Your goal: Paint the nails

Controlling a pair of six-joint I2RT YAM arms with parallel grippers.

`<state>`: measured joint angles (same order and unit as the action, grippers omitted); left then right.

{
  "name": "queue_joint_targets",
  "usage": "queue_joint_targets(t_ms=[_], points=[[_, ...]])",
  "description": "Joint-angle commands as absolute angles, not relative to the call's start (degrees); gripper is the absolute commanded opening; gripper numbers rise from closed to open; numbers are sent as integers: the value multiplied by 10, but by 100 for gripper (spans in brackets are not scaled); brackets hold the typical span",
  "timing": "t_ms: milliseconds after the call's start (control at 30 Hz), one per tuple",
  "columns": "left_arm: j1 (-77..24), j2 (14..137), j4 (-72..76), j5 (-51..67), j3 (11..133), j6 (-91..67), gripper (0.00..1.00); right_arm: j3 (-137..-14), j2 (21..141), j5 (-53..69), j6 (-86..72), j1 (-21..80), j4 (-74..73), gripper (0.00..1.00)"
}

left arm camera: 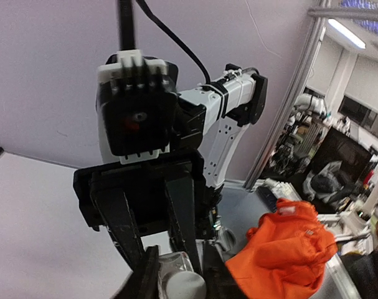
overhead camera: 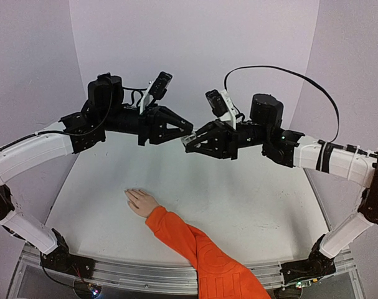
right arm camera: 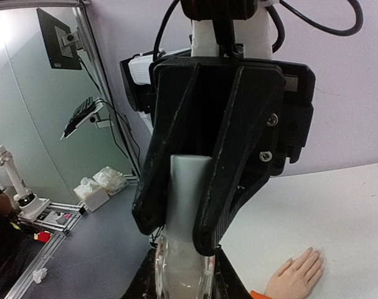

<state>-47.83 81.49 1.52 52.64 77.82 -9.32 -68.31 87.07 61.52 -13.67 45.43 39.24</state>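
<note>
Starting at the left, the left gripper (overhead camera: pixel 184 129) is seen clenched on a pale grey cylindrical cap (right arm camera: pixel 189 187), held high over the white table (overhead camera: pixel 251 199). At centre, cap and bottle bridge the two grippers, which meet tip to tip. The small clear bottle (right arm camera: pixel 179 268) is clamped around its body by the right gripper (overhead camera: pixel 190 142); its contents cannot be told.

Task object: the nails (overhead camera: pixel 129 194) of a small pale flesh-coloured hand (overhead camera: pixel 141 202), laid palm down on the table and ending a bright orange sleeve (overhead camera: pixel 201 252). The nails themselves are too small to be made out.

Key relation: the hand lies below both grippers, toward the near edge and slightly left of their meeting point, so the left gripper is judged marginally nearer. Its long axis runs near-right to far-left, fingertips pointing far-left.

The cap is judged not yet off.
</note>
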Motion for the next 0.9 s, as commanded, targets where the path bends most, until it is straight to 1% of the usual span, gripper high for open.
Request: queue_joint_targets(t_ms=[0, 33, 67, 100, 133, 200, 300, 533, 667, 700, 800, 867], points=[[-472, 788, 48, 466, 753, -201, 43, -649, 841, 528, -75, 468, 441, 0], [-464, 782, 46, 447, 745, -222, 57, -644, 837, 488, -68, 468, 435, 0], [-455, 777, 45, 436, 738, -244, 67, -639, 833, 451, -60, 468, 425, 0], [-448, 772, 41, 426, 732, -267, 72, -635, 831, 409, -49, 468, 413, 0], [-441, 766, 39, 410, 727, -291, 75, -634, 831, 372, -42, 468, 402, 0], [-433, 759, 32, 385, 717, -330, 79, -632, 830, 313, -36, 469, 392, 0], [-432, 762, 21, 357, 713, -382, 80, -637, 833, 214, -30, 481, 389, 0], [-430, 795, 6, 316, 729, -426, 76, -668, 859, 5, 30, 553, 382, 0], [-430, 815, 5, 307, 747, -426, 69, -686, 880, -59, 43, 574, 381, 0], [-430, 818, 5, 304, 750, -426, 66, -689, 885, -67, 47, 578, 381, 0], [-430, 825, 4, 295, 755, -422, 49, -700, 901, -107, 63, 589, 382, 0], [-430, 827, 4, 287, 755, -419, 42, -705, 911, -128, 72, 593, 383, 0]])
